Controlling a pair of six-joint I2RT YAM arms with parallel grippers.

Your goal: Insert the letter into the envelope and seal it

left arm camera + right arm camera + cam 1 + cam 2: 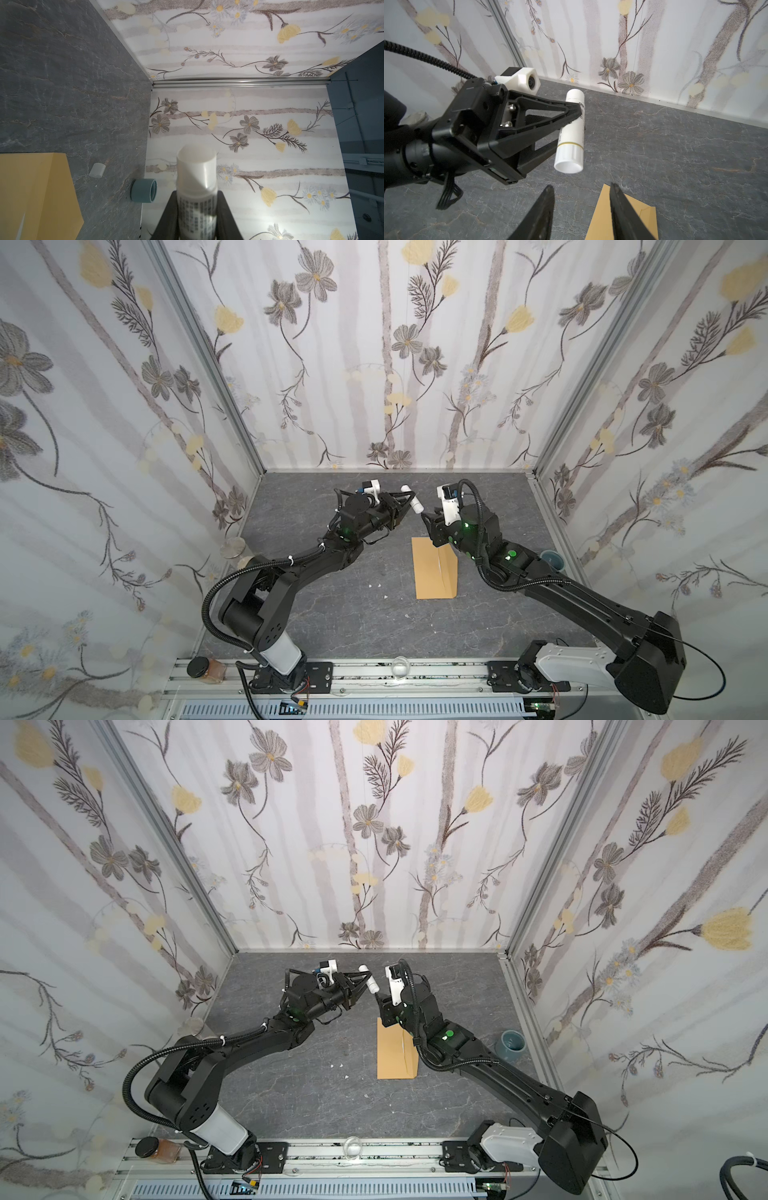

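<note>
The left gripper [578, 113] has its black jaws clamped on a white cylindrical plastic glue stick [571, 143]. The right gripper [581, 186] has its jaws apart and empty, near the stick's lower end. The long tan kraft paper envelope [434, 572] lies flat, centre-right in both top views, on the dark grey stone-patterned table [332, 614].

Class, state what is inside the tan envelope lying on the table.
Nothing inside shows: the envelope lies flat on the grey table, its opaque paper hiding any contents. No letter is visible anywhere.
</note>
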